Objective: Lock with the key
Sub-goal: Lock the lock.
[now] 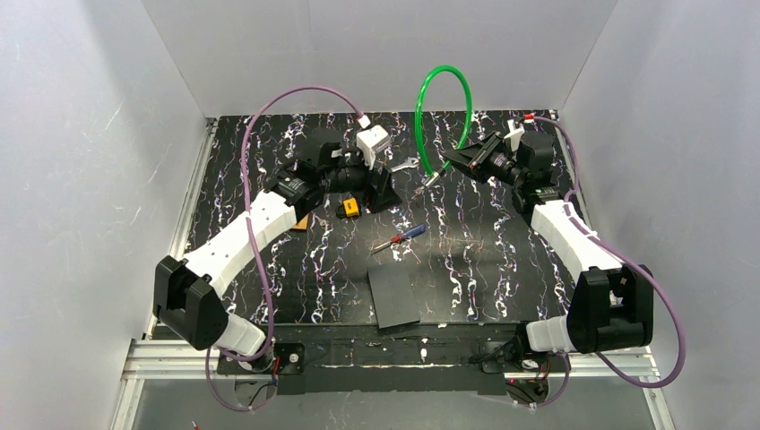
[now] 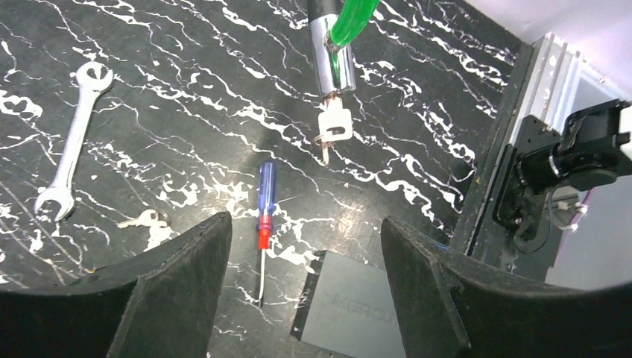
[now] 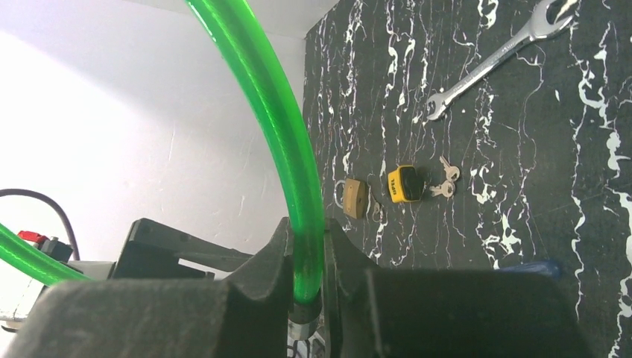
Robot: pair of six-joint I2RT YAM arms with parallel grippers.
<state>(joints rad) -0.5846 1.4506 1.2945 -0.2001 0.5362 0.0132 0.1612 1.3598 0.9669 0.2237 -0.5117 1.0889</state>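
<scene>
A chunky yellow-and-black object, with small silvery keys beside it, lies on the table next to a brass padlock (image 3: 355,198). It also shows in the top view (image 1: 349,208), just near of my left gripper (image 1: 380,191). My left gripper (image 2: 304,224) is open and empty above the table; the yellow object is hidden in its view. My right gripper (image 3: 307,227) is shut on a green cable lock (image 3: 287,134), holding its loop (image 1: 444,98) upright. The lock's metal cylinder (image 2: 332,56) has a small silvery key (image 2: 335,123) hanging from it.
A red-and-blue screwdriver (image 1: 401,237) lies mid-table, and it also shows in the left wrist view (image 2: 264,216). A flat black pad (image 1: 394,296) lies near the front edge. A steel wrench (image 2: 71,145) lies at the back, between the grippers (image 1: 403,164). White walls enclose the table.
</scene>
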